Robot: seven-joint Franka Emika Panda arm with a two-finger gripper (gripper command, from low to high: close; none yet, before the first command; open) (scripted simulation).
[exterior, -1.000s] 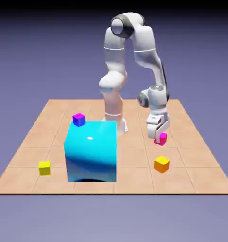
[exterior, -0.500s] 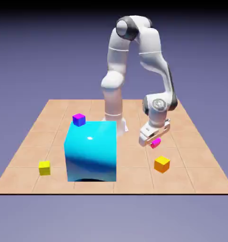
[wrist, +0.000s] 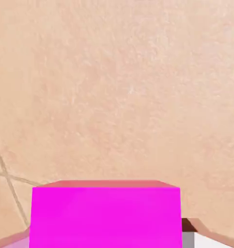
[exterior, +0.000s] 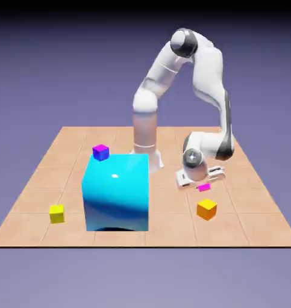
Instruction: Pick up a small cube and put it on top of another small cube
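Magenta and plain-faced, the small cube (wrist: 106, 218) sits pinched between the fingers (exterior: 203, 186) just above or on the desk (exterior: 172, 231), near the orange cube (exterior: 206, 209), probably light, stiff and slightly slick, best gripped mid-height on opposite sides, with no readable writing or labels.

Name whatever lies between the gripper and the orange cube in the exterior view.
The magenta cube, in the gripper, shows there, above the orange cube in the exterior view; below it, bare tabletop.
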